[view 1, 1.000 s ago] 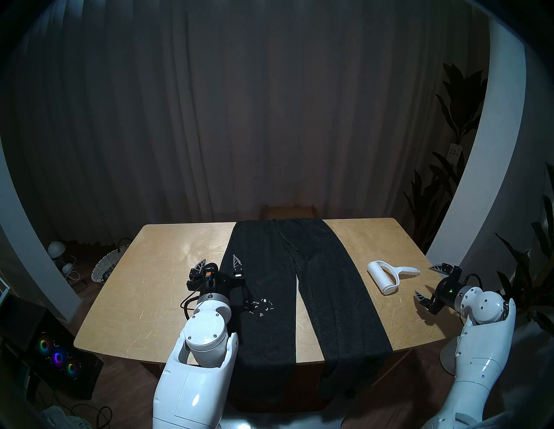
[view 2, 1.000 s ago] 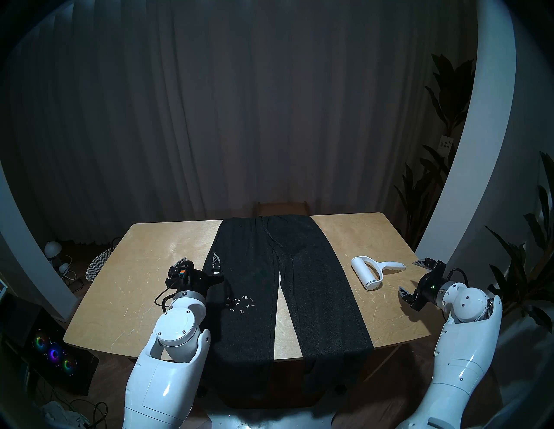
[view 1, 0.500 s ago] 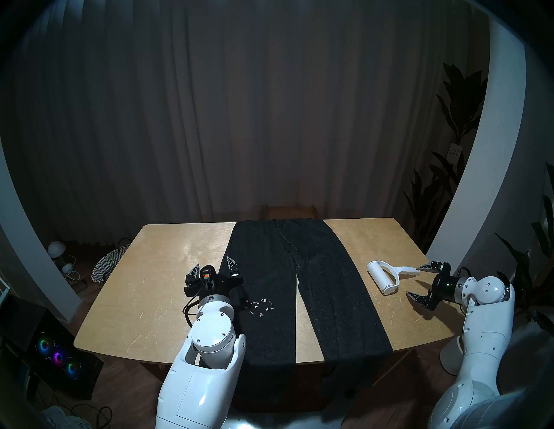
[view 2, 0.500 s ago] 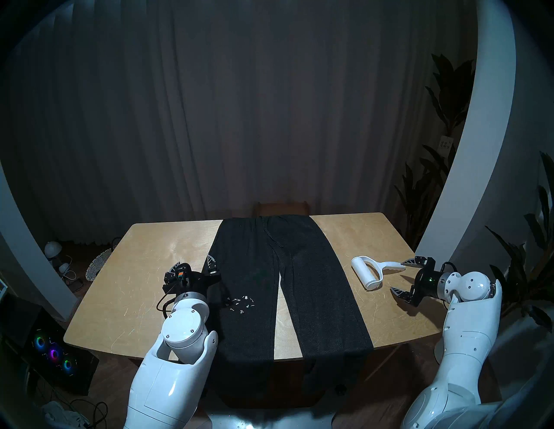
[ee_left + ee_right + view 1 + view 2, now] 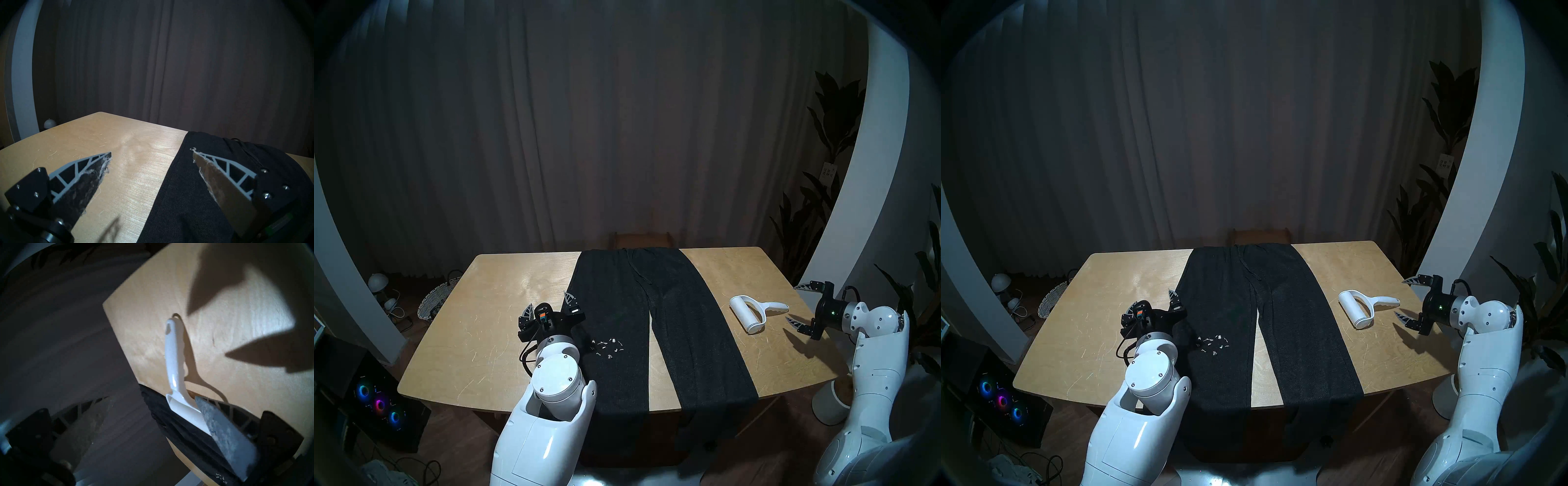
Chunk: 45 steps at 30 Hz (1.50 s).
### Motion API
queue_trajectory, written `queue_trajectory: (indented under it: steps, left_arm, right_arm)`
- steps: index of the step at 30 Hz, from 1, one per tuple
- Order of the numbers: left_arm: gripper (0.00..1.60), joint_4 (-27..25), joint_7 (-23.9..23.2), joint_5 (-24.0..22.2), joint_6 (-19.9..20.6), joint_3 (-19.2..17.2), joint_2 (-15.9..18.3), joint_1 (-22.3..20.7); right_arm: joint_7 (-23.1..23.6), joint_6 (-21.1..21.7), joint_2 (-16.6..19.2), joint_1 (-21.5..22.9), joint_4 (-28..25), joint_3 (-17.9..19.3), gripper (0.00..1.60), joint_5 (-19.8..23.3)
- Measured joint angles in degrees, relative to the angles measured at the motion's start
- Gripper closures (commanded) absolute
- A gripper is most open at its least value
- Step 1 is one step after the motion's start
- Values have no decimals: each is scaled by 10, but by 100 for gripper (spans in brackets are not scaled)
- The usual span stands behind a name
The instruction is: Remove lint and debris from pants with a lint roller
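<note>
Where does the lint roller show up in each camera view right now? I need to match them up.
Head left: lint roller right of centre, on the table.
Head right: lint roller right of centre, same pose.
Left wrist: not in view.
Right wrist: lint roller centre, handle toward the top.
Shared landmark: the pants beside it.

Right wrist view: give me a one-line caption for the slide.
Open right gripper hovering short of the white lint roller, which lies untouched on the wooden table beside the dark pants.
</note>
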Motion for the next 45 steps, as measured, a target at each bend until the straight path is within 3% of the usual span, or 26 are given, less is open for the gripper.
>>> queue_trajectory:
  steps: [9, 20, 25, 26, 31, 34, 45]
  left_arm:
    - [0, -2, 1, -8, 1, -14, 12, 4]
    - [0, -3, -17, -14, 9, -24, 29, 3]
    - [0, -3, -31, -19, 20, -25, 36, 1]
    - [0, -3, -36, -21, 24, -24, 38, 0]
    - [0, -3, -45, -25, 33, -23, 42, -2]
    - [0, -3, -50, -29, 39, -23, 44, -3]
    - [0, -1, -56, -29, 44, -20, 47, -9]
  right_arm:
    - [43, 33, -37, -63, -72, 3, 0, -36]
    - [121, 25, -108, -115, -144, 38, 0, -81]
    - [165, 12, -143, -125, -177, 47, 0, -124]
    - [180, 7, -155, -124, -182, 49, 0, -148]
    - [219, -3, -177, -116, -174, 48, 0, -209]
    - [251, -10, -183, -104, -143, 40, 0, -258]
    - [344, -23, -165, -65, -61, 9, 0, -360]
